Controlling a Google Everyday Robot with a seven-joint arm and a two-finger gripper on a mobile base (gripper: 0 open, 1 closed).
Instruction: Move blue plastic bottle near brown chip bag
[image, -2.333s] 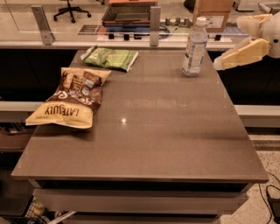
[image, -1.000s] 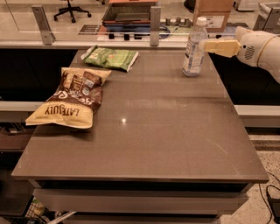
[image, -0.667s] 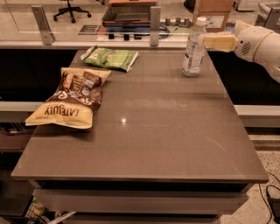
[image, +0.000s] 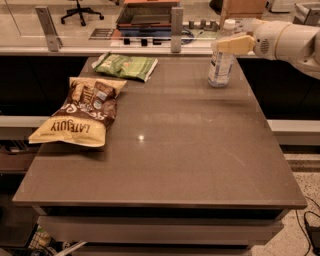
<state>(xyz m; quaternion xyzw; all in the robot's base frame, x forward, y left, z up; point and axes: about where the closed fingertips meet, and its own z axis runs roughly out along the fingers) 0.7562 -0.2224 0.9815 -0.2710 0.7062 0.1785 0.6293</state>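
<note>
One gripper (image: 226, 44) hangs by the neck of the upright blue plastic bottle (image: 219, 70).

A brown bench (image: 175, 165) carries a chip bag (image: 80, 112) at left, a flat green bag (image: 127, 66) behind it, and an upright bottle (image: 220, 67) far right, the hand (image: 227, 40) at its neck.

— Where's the blue plastic bottle (image: 220, 67) standing?
— Upright, upper right of frame, the gripper (image: 226, 45) sitting at its shoulder.
— The brown chip bag (image: 80, 112)?
— Lying flat, centre left, well apart.
</note>
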